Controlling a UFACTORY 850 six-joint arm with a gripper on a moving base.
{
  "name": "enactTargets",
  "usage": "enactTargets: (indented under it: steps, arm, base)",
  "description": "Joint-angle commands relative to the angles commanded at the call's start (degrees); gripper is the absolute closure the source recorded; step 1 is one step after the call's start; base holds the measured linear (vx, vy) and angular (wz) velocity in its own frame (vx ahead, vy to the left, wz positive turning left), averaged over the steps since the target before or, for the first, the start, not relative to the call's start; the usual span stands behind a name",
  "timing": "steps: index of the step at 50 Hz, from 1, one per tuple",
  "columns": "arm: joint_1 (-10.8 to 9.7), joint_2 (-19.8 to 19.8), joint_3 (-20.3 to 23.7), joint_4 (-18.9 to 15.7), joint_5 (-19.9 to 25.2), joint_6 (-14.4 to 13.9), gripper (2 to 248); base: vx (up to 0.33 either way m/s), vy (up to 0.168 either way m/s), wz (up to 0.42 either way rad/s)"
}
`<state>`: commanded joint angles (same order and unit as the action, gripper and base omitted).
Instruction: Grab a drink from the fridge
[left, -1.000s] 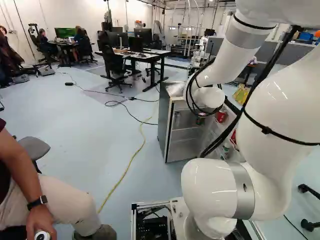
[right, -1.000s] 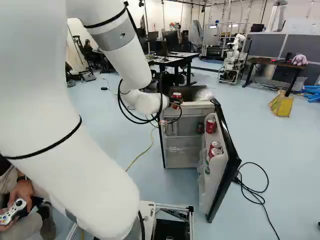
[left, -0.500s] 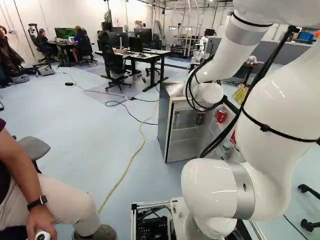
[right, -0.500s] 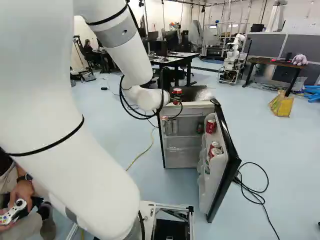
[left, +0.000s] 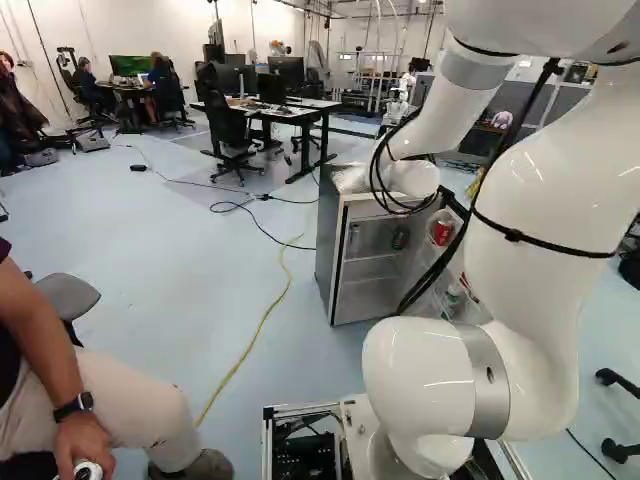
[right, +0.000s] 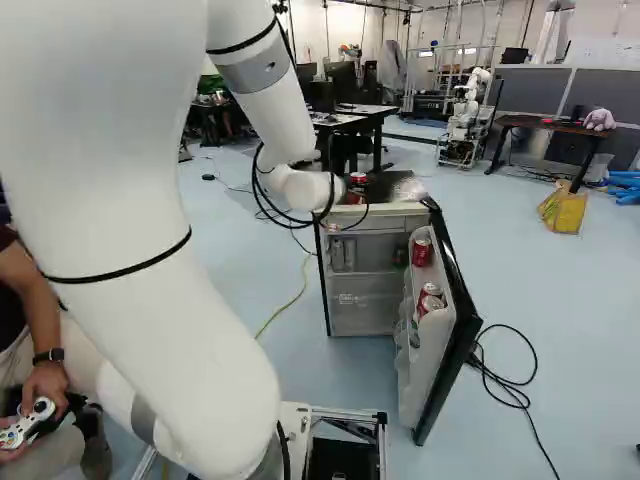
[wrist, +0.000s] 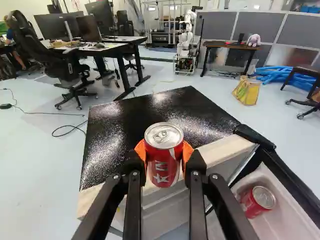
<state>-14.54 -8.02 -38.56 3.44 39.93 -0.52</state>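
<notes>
Arm (right: 275, 120) and red can (wrist: 163, 170) have been shifted together. Clasped upright by the tool (wrist: 164, 151), the can should be kept level and clear of the fridge (wrist: 112, 135).

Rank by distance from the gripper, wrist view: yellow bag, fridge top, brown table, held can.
1. Held can: between the orange pads.
2. Fridge top: ahead of the can.
3. Yellow bag: on the floor past the fridge, on its open-door side.
4. Brown table: beyond the bag.
</notes>
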Motion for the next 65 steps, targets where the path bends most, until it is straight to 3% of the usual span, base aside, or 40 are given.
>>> enactTargets:
  steps: [38, 65]
  arm:
    - [2.3, -10.4, -11.0, 0.0, 0.0, 0.0, 161]
    - [2.5, -13.1, -11.9, 0.0, 0.0, 0.0, 161]
  base:
    - [0.000, 0.000, 0.000]
    - [0.000, 0.000, 0.000]
